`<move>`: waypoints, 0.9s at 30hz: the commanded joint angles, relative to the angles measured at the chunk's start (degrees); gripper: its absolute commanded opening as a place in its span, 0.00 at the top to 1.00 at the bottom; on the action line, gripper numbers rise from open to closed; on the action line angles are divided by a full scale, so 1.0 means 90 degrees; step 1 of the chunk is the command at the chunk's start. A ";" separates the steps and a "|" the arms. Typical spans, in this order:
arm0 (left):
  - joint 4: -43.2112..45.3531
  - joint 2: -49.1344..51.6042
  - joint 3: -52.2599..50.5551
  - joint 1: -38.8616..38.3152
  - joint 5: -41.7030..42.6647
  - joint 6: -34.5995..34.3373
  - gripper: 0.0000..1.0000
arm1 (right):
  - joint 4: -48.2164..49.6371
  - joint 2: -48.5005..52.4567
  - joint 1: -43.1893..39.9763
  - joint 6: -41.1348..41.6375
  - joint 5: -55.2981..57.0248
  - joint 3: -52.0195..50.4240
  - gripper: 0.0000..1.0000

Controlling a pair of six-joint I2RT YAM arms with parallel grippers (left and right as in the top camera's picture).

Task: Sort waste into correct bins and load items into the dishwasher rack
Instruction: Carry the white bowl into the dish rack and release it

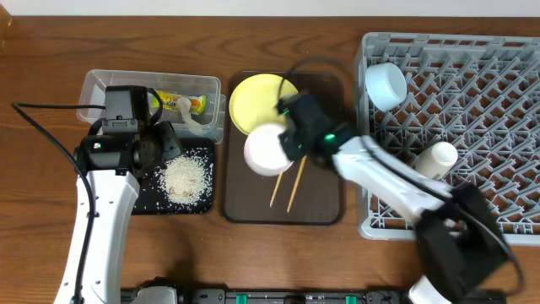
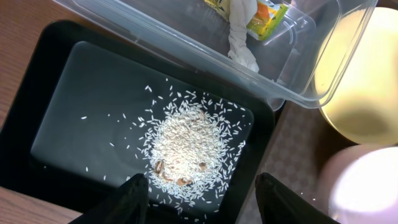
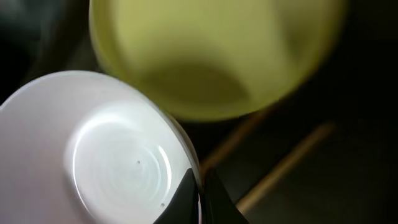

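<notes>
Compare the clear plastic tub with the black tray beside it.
The clear rectangular plastic tub is see-through and deeper-walled; the shallow black rectangular tray is opaque. The tub holds the green-and-yellow snack wrapper; the tray holds the heap of white rice grains. The tub lies farther from the robot, the tray nearer. Both are rectangular, similar in footprint.

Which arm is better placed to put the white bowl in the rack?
Likely right: the right gripper pinches the white bowl, and the grey rack sits on that side. The left gripper hangs open over the rice.
</notes>
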 commanded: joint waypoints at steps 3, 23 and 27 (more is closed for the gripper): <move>-0.0002 -0.0010 -0.0024 0.0032 -0.0124 -0.0039 0.42 | 0.0049 -0.1197 -0.0891 -0.0515 0.1146 0.0104 0.99; 0.0017 0.0007 -0.0024 0.0032 -0.0124 -0.0039 0.42 | 0.2691 -0.1270 -0.3509 -0.5061 0.4189 0.0102 0.99; 0.0010 0.0007 -0.0024 0.0032 -0.0124 -0.0039 0.42 | 0.3572 -0.0889 -0.3786 -0.5302 0.4779 0.0102 0.99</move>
